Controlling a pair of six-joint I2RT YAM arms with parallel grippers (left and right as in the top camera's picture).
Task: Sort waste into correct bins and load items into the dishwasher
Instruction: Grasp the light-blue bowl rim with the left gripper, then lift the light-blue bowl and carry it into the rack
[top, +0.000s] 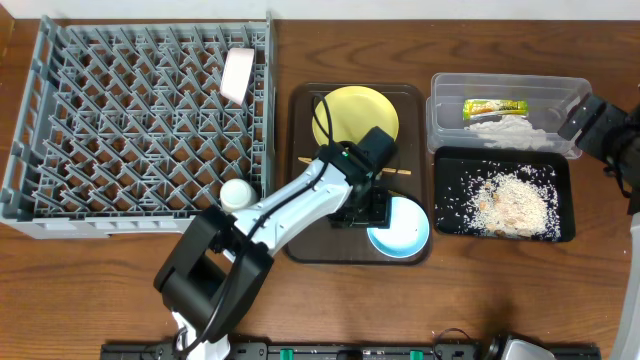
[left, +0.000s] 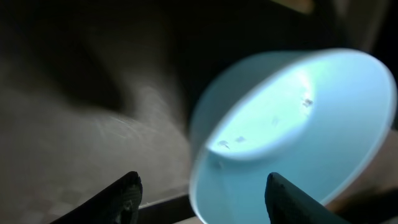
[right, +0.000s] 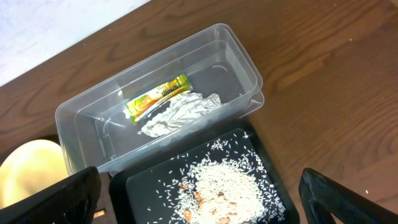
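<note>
Left gripper (left: 205, 186), half-open and empty, straddles the rim of the bowl (left: 298, 124): close squarely before lifting (right gripper (right: 202, 199) gapes, empty).

Grey dish rack (top: 120, 120), a square grid of upright pegs, at the table's left; a white bowl (top: 238, 75) rests tilted on its side among the pegs near the far right corner, and a small white cup (top: 237, 193) sits at the near right corner. Round yellow plate (top: 358, 112) lies flat on the far half of the brown tray (top: 303, 120), with thin wooden chopsticks (top: 305, 160) lying crosswise just nearer. Light-blue-rimmed bowl (left: 292, 124), tilted, occupies the tray's near right corner. Clear tub (right: 81, 118) holds the green-and-yellow wrapper (right: 157, 97) touching the crumpled silver foil (right: 180, 112). Black tray (right: 140, 186), just beside the tub, carries heaped and scattered rice scraps (right: 224, 183).
</note>
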